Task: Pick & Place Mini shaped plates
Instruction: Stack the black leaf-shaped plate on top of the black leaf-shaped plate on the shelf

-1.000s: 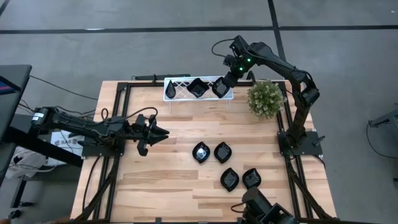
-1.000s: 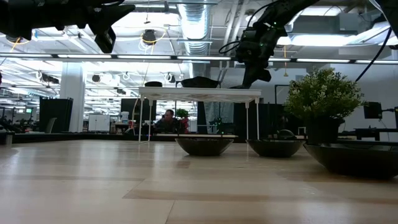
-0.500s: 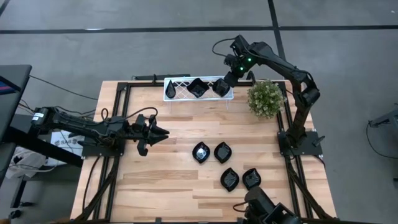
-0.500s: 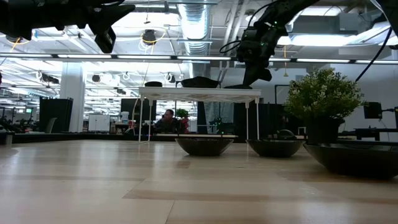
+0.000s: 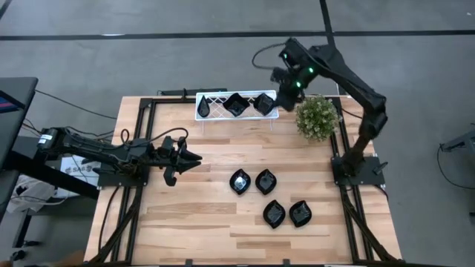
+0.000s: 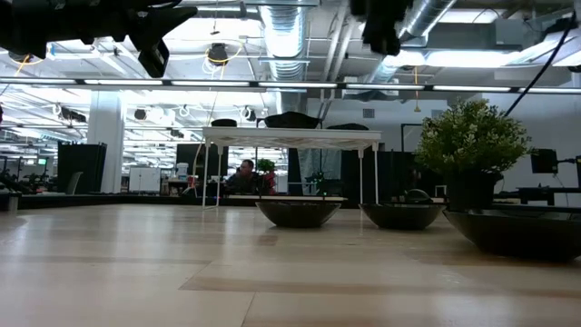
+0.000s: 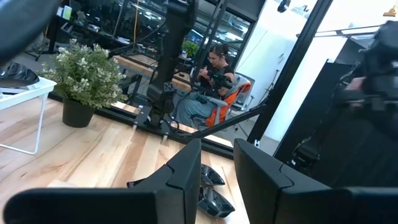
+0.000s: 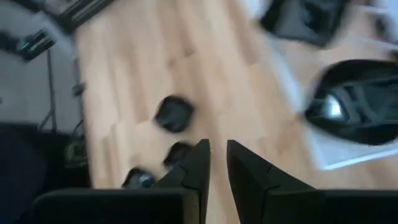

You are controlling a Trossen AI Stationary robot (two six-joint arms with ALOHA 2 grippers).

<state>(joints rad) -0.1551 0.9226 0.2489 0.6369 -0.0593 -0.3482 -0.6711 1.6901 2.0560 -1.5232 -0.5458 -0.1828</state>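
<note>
My right gripper is now lifting clear of the white rack, where a moment ago it was pressed against the rightmost dish. Its fingers are standing slightly apart with nothing between them, so that plate looks delivered. Three glossy black dishes are sitting on the rack, and four more mini plates are waiting on the wooden table, clustered near the middle-right. They are small, dark and shiny with pointed leaf-like outlines. My left gripper is hovering idle, fingers parted, empty.

R gripper raised, empty; L gripper idle
</note>
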